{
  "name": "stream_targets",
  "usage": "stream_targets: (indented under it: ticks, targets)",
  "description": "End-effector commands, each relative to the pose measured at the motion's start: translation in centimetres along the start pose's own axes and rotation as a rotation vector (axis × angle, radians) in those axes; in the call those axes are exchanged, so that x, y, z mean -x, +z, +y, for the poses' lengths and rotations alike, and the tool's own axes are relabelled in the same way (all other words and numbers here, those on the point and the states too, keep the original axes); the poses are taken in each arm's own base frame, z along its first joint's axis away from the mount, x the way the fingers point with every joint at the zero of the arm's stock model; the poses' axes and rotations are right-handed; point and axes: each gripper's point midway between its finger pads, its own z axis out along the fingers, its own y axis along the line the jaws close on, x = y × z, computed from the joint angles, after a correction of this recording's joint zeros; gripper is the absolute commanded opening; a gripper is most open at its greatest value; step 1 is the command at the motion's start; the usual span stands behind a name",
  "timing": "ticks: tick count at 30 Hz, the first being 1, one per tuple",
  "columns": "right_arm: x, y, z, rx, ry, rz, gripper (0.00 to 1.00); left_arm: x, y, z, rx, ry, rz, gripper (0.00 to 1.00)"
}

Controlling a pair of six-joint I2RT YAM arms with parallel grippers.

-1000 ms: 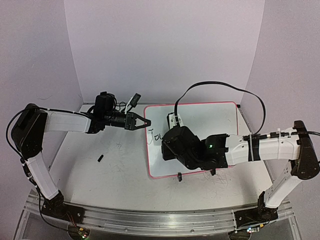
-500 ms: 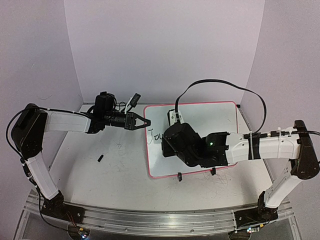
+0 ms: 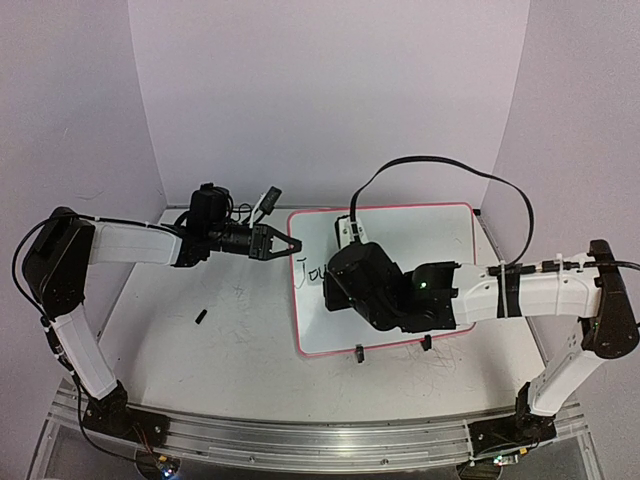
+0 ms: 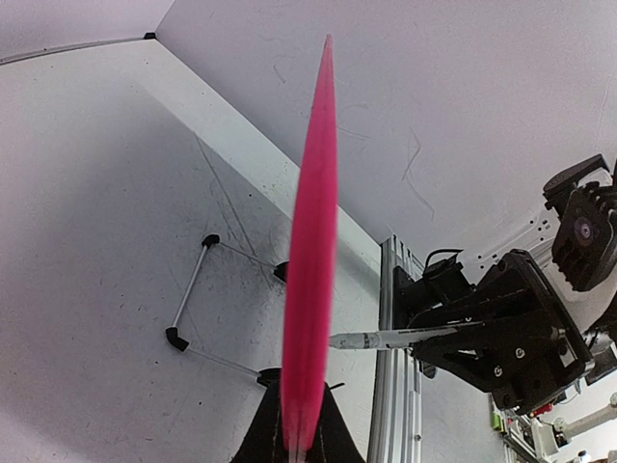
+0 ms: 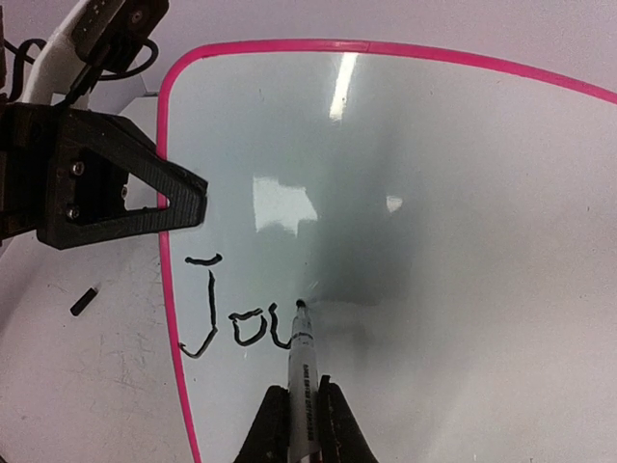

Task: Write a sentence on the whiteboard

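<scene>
Large flat white whiteboard (image 3: 420, 235) with thin pink border, lying just right of the centre of the scribbled desk (image 3: 240, 350). My left end effector (image 3: 290, 244) is clamped on its left edge; my right end effector (image 5: 301, 410) is clamped on a slim white marker (image 5: 302, 362), tip touching the board just after the black letters (image 5: 236, 323) "Jou". Likely failures: the thin edge slipping from my left grip, letting the board shift mid-stroke; excess downward pressure skewing the marker. From above, my right wrist hides tip and fingers; my left wrist camera shows the border edge-on only
</scene>
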Motion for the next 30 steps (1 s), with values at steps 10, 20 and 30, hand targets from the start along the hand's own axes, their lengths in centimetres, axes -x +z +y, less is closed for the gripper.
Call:
stream_targets:
  ticks: [10,20,30]
  targets:
    - [-0.3,0.2,-0.8,0.001,0.039,0.013,0.00,0.2,-0.2,-0.1,0.010,-0.032,-0.001,0.00]
    - [-2.9,-0.3,-0.5,0.011,0.044,0.066,0.00,0.3,-0.2,-0.1,0.012,-0.028,-0.004,0.00]
    - [-4.1,-0.7,-0.5,0.008,0.052,0.088,0.00,0.3,-0.3,-0.2,0.011,-0.025,-0.004,0.00]
